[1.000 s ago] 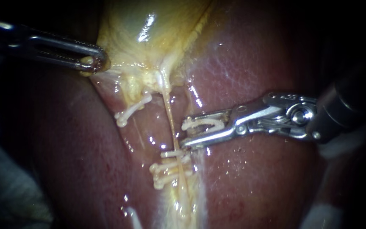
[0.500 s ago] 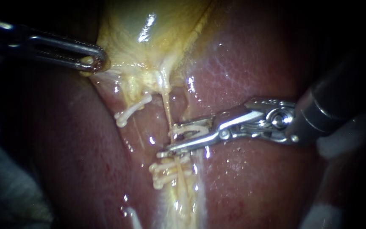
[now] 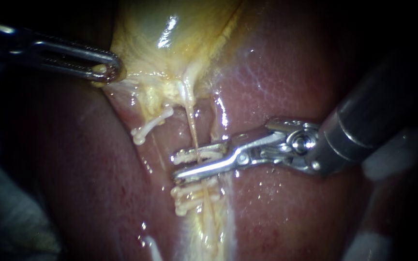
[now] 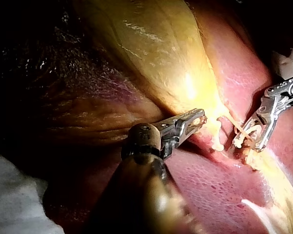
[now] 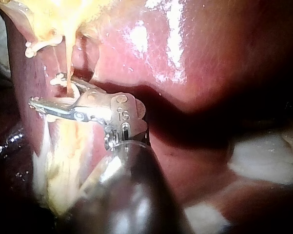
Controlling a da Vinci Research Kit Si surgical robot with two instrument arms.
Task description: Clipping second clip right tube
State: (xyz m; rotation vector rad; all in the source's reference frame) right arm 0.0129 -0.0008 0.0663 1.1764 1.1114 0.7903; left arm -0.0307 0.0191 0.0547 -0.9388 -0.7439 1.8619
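My left instrument (image 3: 106,68) comes in from the left. Its jaws are closed on the yellow edge of the gallbladder (image 3: 170,38), which fills the upper middle of the endoscope view. The left wrist view shows the same grip, with a shred of yellow tissue pinched at the tip.

Just below the gallbladder's lower edge, one slanted clip (image 3: 151,126) lies a little to the left of the centre line. Beside it the right tube (image 3: 193,130), a thin pale strand, runs straight down from the gallbladder over the liver (image 3: 286,87).

Further down the strand, a cluster of clips (image 3: 192,197) crosses it, close together.

My right instrument (image 3: 180,166) reaches across from the right, just above that cluster. Its jaws stand part-way apart and carry a white clip (image 3: 194,155) between them, gripped from both sides. The right tube passes through the gap, so the clip's legs lie on either side of it. The right wrist view shows the strand dropping in between the two jaws. The lower jaw lies almost against the top clip of the cluster. I cannot tell whether they touch.
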